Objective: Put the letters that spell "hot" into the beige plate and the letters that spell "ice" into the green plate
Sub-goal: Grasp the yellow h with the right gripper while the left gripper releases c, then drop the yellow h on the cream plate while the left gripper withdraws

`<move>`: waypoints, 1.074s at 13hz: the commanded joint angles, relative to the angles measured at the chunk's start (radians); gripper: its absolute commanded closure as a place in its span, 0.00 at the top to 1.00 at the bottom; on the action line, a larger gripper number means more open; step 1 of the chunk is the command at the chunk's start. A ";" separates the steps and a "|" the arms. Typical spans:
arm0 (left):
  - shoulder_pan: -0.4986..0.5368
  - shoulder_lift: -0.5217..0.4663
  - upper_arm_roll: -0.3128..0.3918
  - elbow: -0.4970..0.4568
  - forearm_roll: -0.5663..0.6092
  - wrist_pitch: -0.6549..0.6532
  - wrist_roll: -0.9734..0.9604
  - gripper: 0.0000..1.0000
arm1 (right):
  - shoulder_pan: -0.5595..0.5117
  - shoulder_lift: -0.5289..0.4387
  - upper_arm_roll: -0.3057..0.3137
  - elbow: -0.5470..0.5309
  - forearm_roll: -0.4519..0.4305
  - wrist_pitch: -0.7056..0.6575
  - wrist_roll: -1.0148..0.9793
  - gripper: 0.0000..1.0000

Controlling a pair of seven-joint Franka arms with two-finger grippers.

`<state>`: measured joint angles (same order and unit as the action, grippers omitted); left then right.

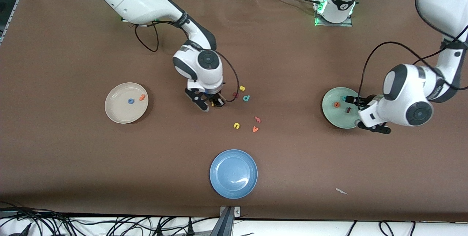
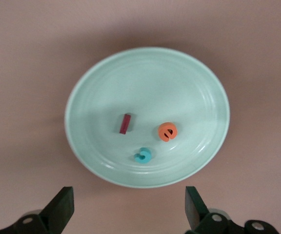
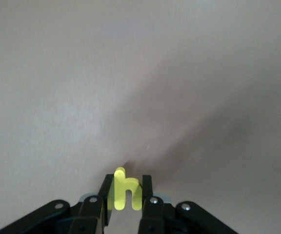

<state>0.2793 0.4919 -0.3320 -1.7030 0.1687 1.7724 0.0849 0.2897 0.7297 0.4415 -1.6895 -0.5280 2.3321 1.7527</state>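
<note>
The right gripper point(image 3: 127, 191) is clamped on the yellow h point(image 3: 125, 189), low over the table point(image 1: 55, 64) at mid-length; in the front view its wrist housing hides most of the letter. The left gripper point(image 2: 128, 210) hangs with jaws spread wide over the green plate point(image 2: 101, 78), holding nothing; in the front view the arm covers part of that plate's rim. Below it in the plate lie the maroon i point(image 2: 125, 123), orange e point(image 2: 167, 131) and teal c point(image 2: 144, 155), apart from one another. The beige plate point(image 1: 113, 109), toward the right arm's end from the right gripper, carries the blue o point(image 1: 131, 101) and orange t point(image 1: 142, 97). Loose letters near the right gripper: yellow s point(image 1: 242, 88), teal letter point(image 1: 246, 98), yellow u point(image 1: 236, 126), orange v point(image 1: 255, 129). The blue plate point(image 1: 219, 177) sits nearest the front camera
</note>
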 commanded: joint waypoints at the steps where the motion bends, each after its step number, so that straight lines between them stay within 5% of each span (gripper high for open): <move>1: 0.000 -0.070 -0.005 0.077 0.011 -0.115 -0.002 1.00 | -0.093 -0.151 0.008 -0.134 0.103 -0.011 -0.187 0.08; 5: 0.004 -0.142 -0.009 0.206 0.005 -0.211 -0.002 1.00 | -0.231 -0.308 0.009 -0.290 0.252 -0.034 -0.577 0.08; 9: 0.001 -0.179 -0.012 0.299 -0.020 -0.225 -0.007 1.00 | -0.354 -0.371 0.002 -0.312 0.264 -0.154 -0.890 0.08; 11: 0.008 -0.225 -0.005 0.298 -0.043 -0.234 -0.007 1.00 | -0.365 -0.409 -0.065 -0.340 0.272 -0.175 -1.051 0.08; 14: 0.012 -0.233 0.002 0.301 -0.152 -0.223 -0.074 1.00 | -0.447 -0.427 -0.089 -0.381 0.272 -0.162 -1.261 0.09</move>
<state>0.2846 0.2703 -0.3356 -1.4027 0.0737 1.5550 0.0516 -0.1157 0.3485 0.3608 -2.0111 -0.2810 2.1589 0.6087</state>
